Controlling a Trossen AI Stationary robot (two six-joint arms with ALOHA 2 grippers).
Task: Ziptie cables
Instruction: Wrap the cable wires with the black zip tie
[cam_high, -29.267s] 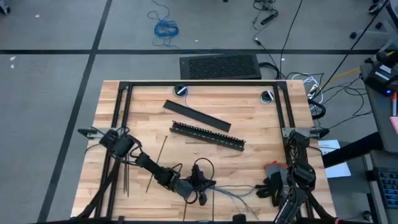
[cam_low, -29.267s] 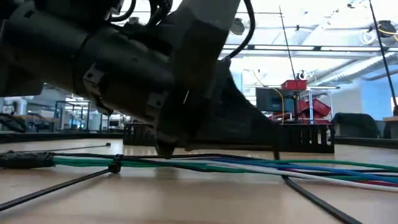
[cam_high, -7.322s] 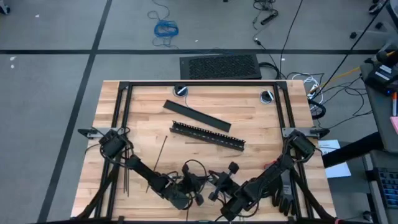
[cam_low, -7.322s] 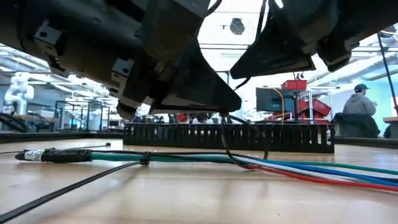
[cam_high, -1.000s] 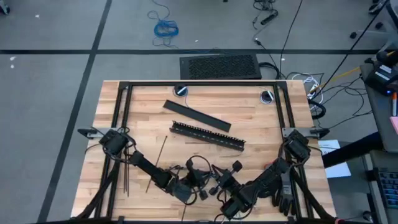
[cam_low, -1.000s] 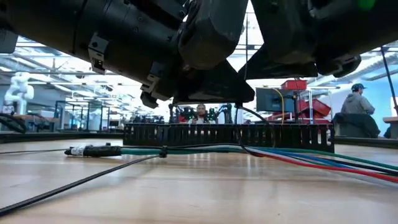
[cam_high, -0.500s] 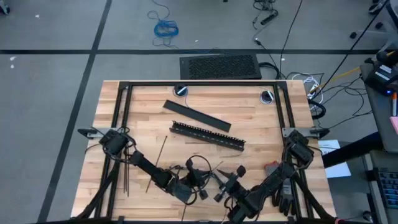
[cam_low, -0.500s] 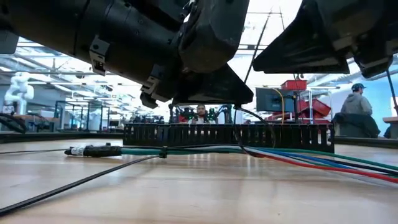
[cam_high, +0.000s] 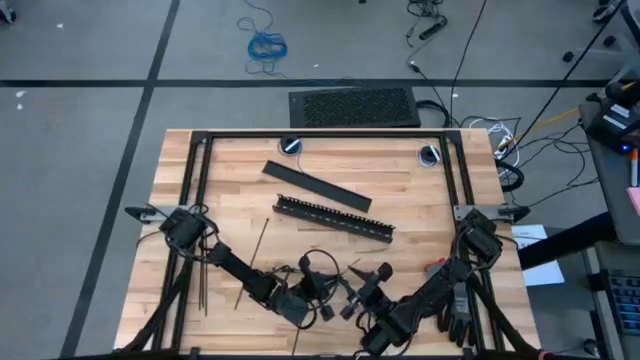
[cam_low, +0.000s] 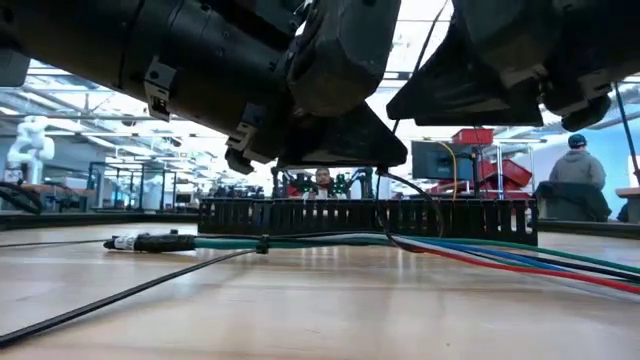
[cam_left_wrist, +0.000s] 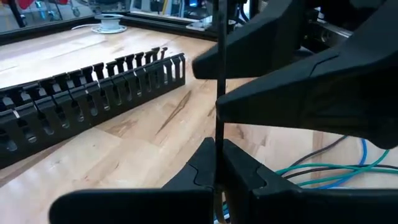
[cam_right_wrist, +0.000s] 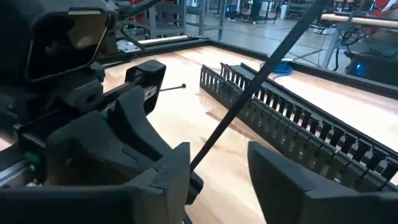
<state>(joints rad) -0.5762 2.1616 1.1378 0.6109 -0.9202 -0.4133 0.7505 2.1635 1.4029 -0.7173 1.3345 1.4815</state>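
High view: the left gripper (cam_high: 318, 300) and right gripper (cam_high: 362, 300) meet low over the near middle of the wooden table (cam_high: 410, 200). A black slotted bar (cam_high: 333, 217) lies farther back, with a flat black bar (cam_high: 315, 185) behind it. Spare zipties (cam_high: 258, 248) lie on the left part of the table.

Low view: the cables (cam_low: 330, 241), green, blue, white and red, lie flat on the table in front of the slotted bar, beneath both grippers. A ziptie (cam_low: 264, 244) is looped around them, its long tail running along the wood toward the camera. A person (cam_low: 574, 166) sits in the room behind.

Left wrist view: the left gripper's fingers (cam_left_wrist: 239, 165) are pressed together on an upright ziptie strip (cam_left_wrist: 219, 68). Green and blue cables show just beside it.

Right wrist view: the right gripper's fingers (cam_right_wrist: 283, 171) stand apart, with the slanting strip passing between them, touching neither.
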